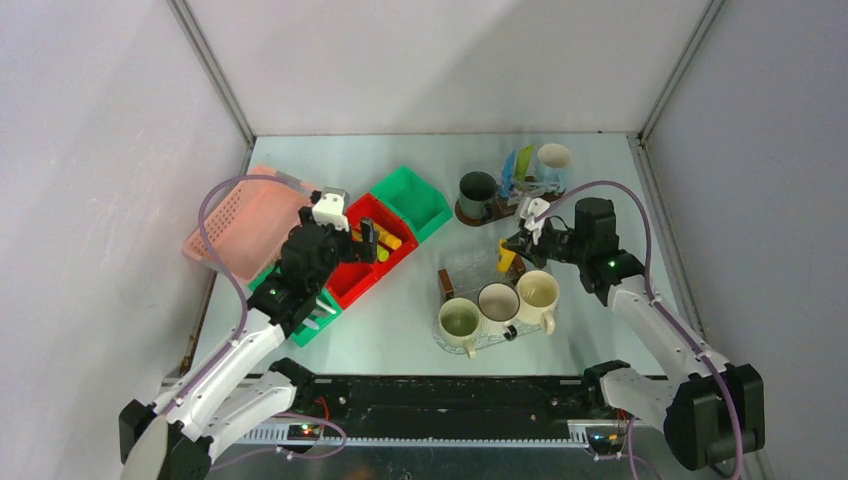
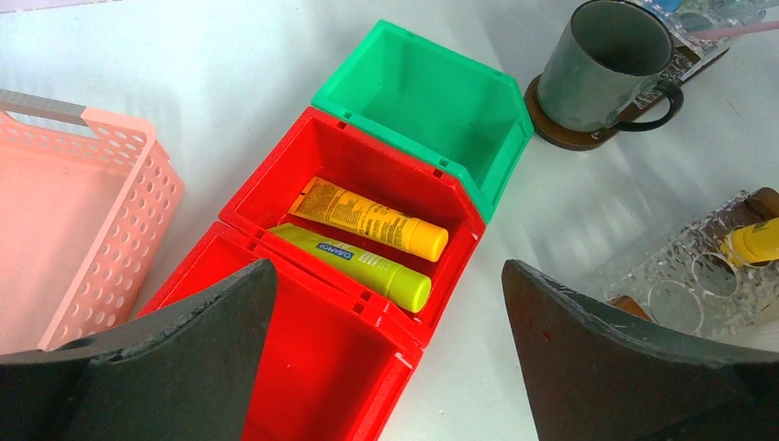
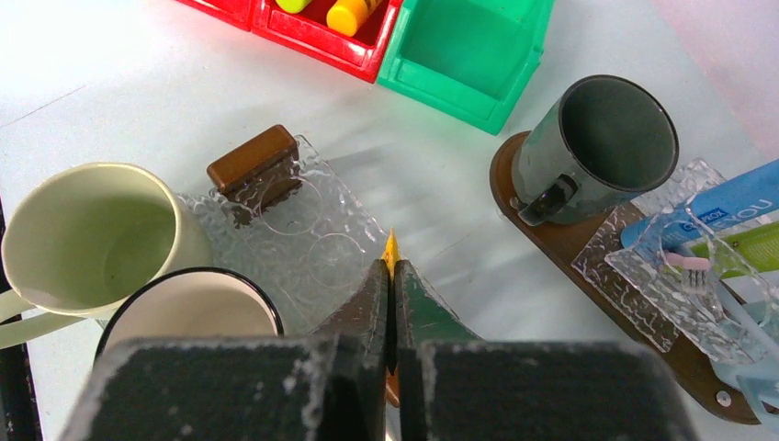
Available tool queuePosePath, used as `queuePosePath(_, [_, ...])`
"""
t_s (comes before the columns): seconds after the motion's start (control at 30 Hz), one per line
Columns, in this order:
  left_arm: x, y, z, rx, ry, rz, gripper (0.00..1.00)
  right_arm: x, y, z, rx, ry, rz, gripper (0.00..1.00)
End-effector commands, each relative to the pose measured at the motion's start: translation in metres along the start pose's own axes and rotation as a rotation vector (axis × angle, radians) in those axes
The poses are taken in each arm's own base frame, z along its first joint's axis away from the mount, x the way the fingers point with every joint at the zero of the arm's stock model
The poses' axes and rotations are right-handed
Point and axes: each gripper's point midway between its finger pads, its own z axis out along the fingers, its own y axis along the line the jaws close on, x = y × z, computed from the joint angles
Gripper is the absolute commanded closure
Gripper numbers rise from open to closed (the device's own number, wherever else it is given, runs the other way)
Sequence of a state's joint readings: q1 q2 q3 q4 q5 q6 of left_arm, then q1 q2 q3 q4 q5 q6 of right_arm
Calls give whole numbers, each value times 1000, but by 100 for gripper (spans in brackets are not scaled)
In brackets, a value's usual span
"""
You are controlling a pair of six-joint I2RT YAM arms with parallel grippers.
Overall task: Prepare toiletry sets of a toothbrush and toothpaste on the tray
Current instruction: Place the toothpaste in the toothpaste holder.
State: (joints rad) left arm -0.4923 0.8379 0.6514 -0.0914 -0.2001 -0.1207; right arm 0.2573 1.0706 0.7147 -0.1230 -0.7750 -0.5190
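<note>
My right gripper (image 1: 512,250) is shut on a yellow-orange toothpaste tube (image 1: 506,258) and holds it upright over the clear textured tray (image 1: 465,262). In the right wrist view only the tube's crimped tip (image 3: 391,246) shows between the closed fingers (image 3: 372,303). My left gripper (image 1: 366,240) is open and empty above the red bin (image 2: 276,193). That bin holds an orange tube (image 2: 372,218) and a yellow-green tube (image 2: 363,266). Three mugs stand at the tray's near side: cream (image 1: 460,322), white with a dark rim (image 1: 498,300), cream (image 1: 538,290).
At the back right a brown tray (image 3: 514,197) carries a dark mug (image 1: 478,190), a pale blue mug (image 1: 553,160), a blue tube (image 3: 735,197), a green tube (image 3: 744,248) and a toothbrush (image 3: 689,264). An empty green bin (image 1: 415,200) and a pink basket (image 1: 240,220) lie left.
</note>
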Motion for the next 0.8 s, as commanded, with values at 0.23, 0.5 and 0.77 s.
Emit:
queuePosePath(0.23, [-8, 1, 1, 0, -39, 26, 0, 4, -8, 10, -23, -20, -57, 100])
queuePosePath(0.5, [-9, 1, 0, 5, -41, 28, 0, 13, -4, 15, -51, -1, -53, 92])
queuePosePath(0.77, [-10, -1, -2, 14, -43, 29, 0, 17, 0, 13, -58, 21, -55, 79])
